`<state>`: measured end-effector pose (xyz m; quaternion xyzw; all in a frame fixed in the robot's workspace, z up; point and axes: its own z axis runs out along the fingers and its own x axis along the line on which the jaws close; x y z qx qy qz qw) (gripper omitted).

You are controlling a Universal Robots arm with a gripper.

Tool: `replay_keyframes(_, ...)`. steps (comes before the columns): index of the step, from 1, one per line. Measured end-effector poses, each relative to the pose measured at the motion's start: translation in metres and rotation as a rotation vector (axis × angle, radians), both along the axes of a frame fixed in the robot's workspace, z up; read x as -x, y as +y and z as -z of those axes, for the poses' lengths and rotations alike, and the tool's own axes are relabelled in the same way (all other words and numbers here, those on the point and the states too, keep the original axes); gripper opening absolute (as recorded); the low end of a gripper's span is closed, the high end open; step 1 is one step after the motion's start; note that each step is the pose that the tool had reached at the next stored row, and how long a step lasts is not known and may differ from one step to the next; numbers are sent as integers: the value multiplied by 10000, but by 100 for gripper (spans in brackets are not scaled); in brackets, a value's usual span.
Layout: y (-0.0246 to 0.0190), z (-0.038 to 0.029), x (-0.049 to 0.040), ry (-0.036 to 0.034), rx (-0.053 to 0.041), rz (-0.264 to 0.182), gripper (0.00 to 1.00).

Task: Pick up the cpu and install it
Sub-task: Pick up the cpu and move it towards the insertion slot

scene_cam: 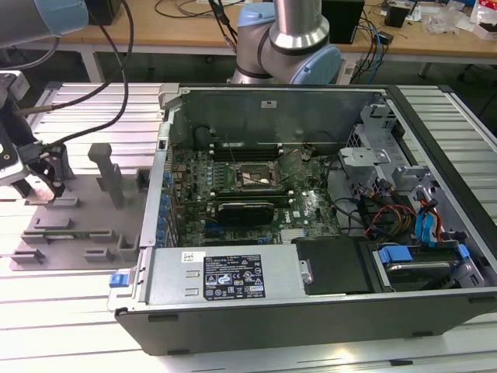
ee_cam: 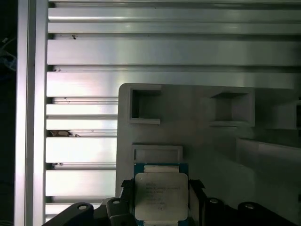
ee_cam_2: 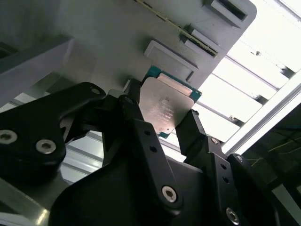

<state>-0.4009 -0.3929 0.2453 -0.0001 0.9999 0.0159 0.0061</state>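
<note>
The pincer (scene_cam: 43,183) hangs at the exterior view's left over the far left part of a grey fixture plate (scene_cam: 78,233). In both wrist views its two black fingers (ee_cam_2: 134,106) are drawn in against opposite edges of the cpu (ee_cam_2: 167,106), silvery top plate facing the cameras; the gap between them is only as wide as the chip. Whether the chip sits on the plate or just clear of it I cannot tell. In the first wrist view the cpu (ee_cam: 161,195) lies between the fingertips (ee_cam: 126,188), just beside a raised rectangular block (ee_cam: 157,153) of the plate, with two square pockets (ee_cam: 146,106) farther off.

Near the pincer, to the exterior view's right, one tall upright post rises from the plate. Beyond it stands the open computer case (scene_cam: 311,311), its left wall (scene_cam: 159,194) forming an edge between the plate and the motherboard (scene_cam: 311,210). The black-framed socket (scene_cam: 252,177) lies inside, well apart from the pincer. A black cable (scene_cam: 116,101) sags above the slatted metal table (scene_cam: 93,109).
</note>
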Motion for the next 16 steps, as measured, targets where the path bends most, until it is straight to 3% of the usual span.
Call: replay_keyframes(16, 1, -250, 0, 0, 0, 0, 55)
